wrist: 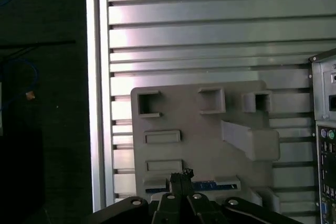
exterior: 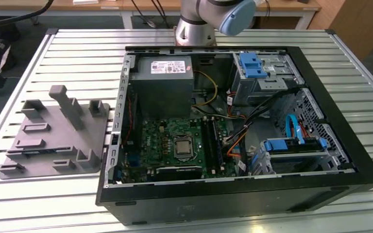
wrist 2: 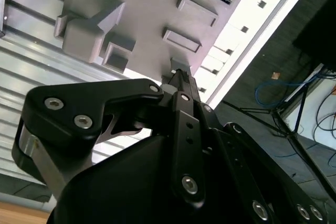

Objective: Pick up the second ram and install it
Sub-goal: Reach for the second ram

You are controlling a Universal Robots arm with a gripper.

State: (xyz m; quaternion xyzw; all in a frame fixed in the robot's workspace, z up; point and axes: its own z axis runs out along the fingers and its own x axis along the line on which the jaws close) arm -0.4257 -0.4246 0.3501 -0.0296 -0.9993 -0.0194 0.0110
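Black tool (wrist: 181, 174), fingers pressed together and gripping nothing, is hovering above the grey holder (wrist: 210, 145). Blue-green second ram (wrist: 210, 185) is lying in a holder slot, apart from the tool, just beside its fingertips in the first wrist view. Slatted metal surface (wrist: 210, 24) is carrying the holder and an open computer case (exterior: 238, 196).

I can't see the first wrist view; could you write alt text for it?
The end effector hangs over a blue-green ram stick lying in a grey slotted holder. The holder sits on a ribbed metal table, with the computer case's edge beside it.
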